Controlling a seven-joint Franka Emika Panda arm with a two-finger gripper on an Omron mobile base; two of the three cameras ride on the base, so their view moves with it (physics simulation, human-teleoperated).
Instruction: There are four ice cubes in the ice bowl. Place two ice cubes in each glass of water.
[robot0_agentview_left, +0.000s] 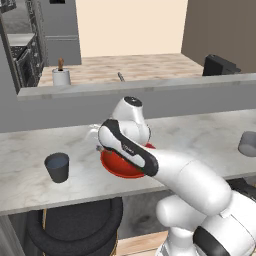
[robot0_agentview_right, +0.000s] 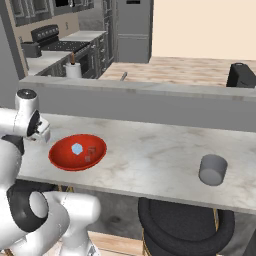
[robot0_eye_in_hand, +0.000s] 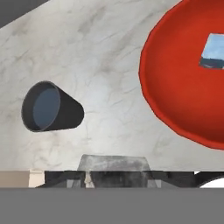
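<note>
Three cubes lie in the red bowl (robot0_agentview_right: 59, 161) as far as I can make out from the right base view: a pale blue one (robot0_agentview_right: 76, 148) near the middle and two fainter, red-tinted ones (robot0_agentview_right: 92, 150) (robot0_agentview_right: 88, 158) at about four o'clock from it. The fourth ice cube (robot0_eye_in_hand: 114, 162) seems to be with me. In the hand view a pale, cloudy block sits just above my gripper (robot0_eye_in_hand: 114, 177), between the dark tips, so I take my fingers to be clamped on it and not slack. I hang over the marble counter (robot0_agentview_right: 150, 160), just off the bowl's rim on the side of the dark glass (robot0_eye_in_hand: 48, 107). In the hand view that glass lies at nine o'clock and the bowl at two o'clock. Its bluish water looks flat and bare, with no cube in it that I can see. The lighter glass (robot0_agentview_right: 213, 169) stands well apart along the counter, at three o'clock from the bowl in the right base view, and its inside is hidden from me. By my reckoning nothing has been delivered yet. This cube would be the first of four, probably bound for the dark glass. After it, one more goes there and two go to the lighter glass.
</note>
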